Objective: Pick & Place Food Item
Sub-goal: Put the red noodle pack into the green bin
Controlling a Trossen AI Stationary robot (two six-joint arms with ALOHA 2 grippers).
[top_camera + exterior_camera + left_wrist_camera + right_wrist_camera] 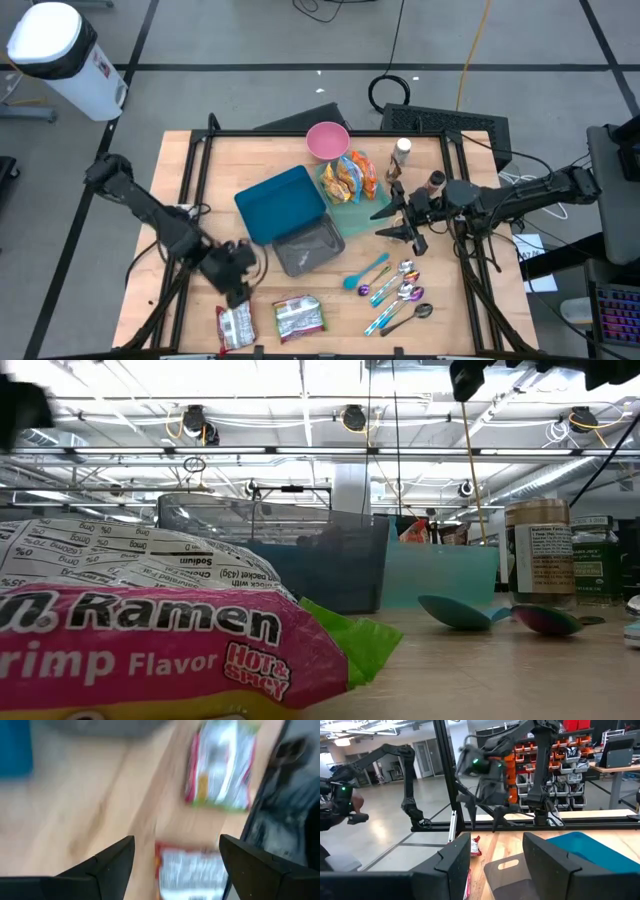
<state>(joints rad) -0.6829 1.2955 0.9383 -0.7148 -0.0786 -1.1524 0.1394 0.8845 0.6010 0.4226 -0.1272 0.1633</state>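
Above the front left of the table, the left gripper [238, 292] hangs with fingers spread and empty over the red ramen packet [234, 326]. That packet lies flat at the front edge, long axis running front to back, with a second packet [299, 316] just beside it. A good grasp probably means descending straight and closing across its short width.

The right gripper [400, 218] waits empty, jaws parted, above the table's right side.
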